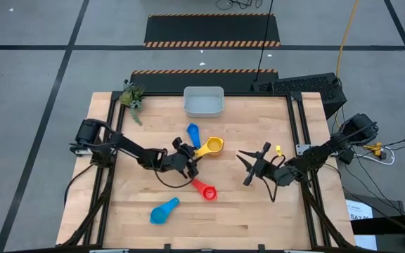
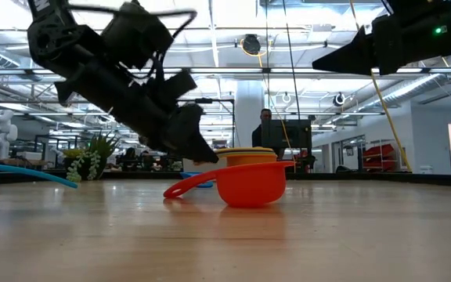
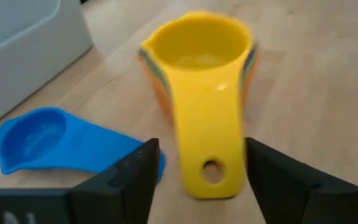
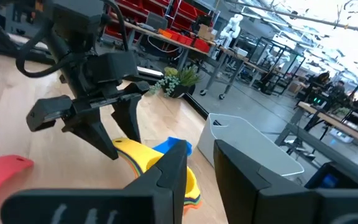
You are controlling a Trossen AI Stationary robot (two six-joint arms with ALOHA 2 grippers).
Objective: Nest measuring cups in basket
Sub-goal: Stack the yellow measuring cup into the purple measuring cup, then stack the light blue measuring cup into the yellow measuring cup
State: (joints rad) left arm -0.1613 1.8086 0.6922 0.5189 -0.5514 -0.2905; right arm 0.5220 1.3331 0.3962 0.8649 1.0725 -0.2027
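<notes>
A yellow measuring cup [image 3: 197,46] sits nested on top of a stack of cups [image 1: 211,146] in orange and other colours at mid-table. Its handle [image 3: 207,143] points at my left gripper [image 3: 201,149]. That gripper is open, with one finger on each side of the handle and a thin gap to it. A blue cup [image 3: 42,140] lies beside the stack. A red cup [image 1: 206,190] and a light blue cup [image 1: 164,211] lie nearer the front edge. The pale basket [image 1: 203,102] stands at the far edge. My right gripper [image 1: 243,167] hovers to the right, slightly open and holding nothing.
A small green plant [image 1: 132,97] stands at the far left corner. Bare wood lies between the stack and the basket. In the low view the red cup [image 2: 249,182] stands in front of the stack. A person stands in the room beyond the table.
</notes>
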